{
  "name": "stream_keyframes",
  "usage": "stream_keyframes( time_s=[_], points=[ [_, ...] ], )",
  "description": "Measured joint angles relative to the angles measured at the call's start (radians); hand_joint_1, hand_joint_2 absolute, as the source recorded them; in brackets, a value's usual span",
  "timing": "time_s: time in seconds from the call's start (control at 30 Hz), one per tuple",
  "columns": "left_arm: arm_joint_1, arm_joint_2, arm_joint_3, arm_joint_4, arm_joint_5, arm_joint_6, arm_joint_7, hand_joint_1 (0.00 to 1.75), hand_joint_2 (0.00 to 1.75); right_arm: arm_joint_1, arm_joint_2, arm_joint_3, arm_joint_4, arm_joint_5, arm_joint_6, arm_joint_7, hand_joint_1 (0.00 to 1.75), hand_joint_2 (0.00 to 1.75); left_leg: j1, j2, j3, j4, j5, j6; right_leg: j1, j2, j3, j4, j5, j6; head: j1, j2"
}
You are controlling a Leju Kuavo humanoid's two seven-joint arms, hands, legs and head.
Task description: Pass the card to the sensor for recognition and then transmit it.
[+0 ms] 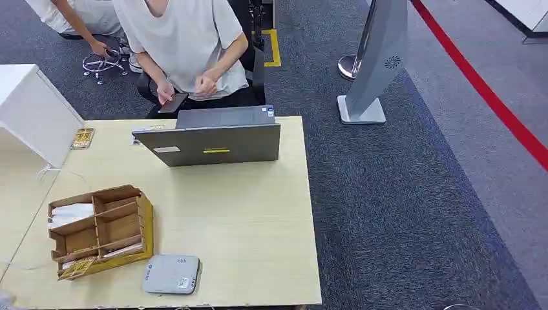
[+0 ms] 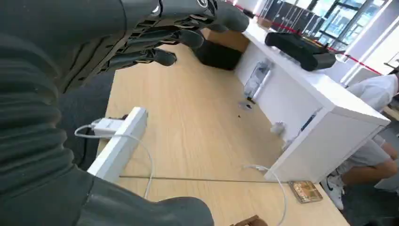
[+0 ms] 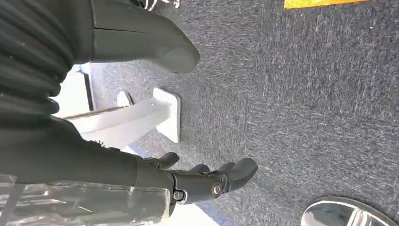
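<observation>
A flat grey sensor box point(image 1: 171, 274) lies near the table's front edge. To its left stands a wooden organizer point(image 1: 100, 229) with yellow patterned cards point(image 1: 76, 267) in its front slot and white papers in a back one. Another yellow patterned card point(image 1: 83, 137) lies at the table's far left, seen too in the left wrist view point(image 2: 306, 190). My left hand point(image 2: 141, 33) hovers over the tabletop with its fingers point(image 2: 162, 56) apart, holding nothing. My right hand point(image 3: 202, 179) hangs over the carpet, fingers loosely extended and empty.
An open grey laptop point(image 1: 216, 142) stands at the table's far side; a person point(image 1: 187, 45) sits behind it holding a phone. A white cabinet point(image 1: 32, 113) flanks the left. A white power strip point(image 2: 117, 146) with cables lies near my left hand. A white stand point(image 1: 375, 71) rises from the carpet on the right.
</observation>
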State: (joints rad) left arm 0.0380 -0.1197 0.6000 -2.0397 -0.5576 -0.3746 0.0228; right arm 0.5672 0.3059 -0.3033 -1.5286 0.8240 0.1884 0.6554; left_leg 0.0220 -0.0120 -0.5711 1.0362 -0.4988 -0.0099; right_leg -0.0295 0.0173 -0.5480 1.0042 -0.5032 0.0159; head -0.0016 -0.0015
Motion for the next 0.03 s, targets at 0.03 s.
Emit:
stream_keyframes(
  time_s=[0.03],
  points=[
    [0.0,-0.004,0.012,0.002,0.038,0.0,0.018,0.0,1.75,-0.002,0.0,-0.002,0.002,0.0,0.006,0.0,0.0,1.75,0.0,0.0,0.0,0.0,0.0,0.0,0.0,0.0,0.0,0.0,0.0,0.0,0.0,0.0]
  ],
)
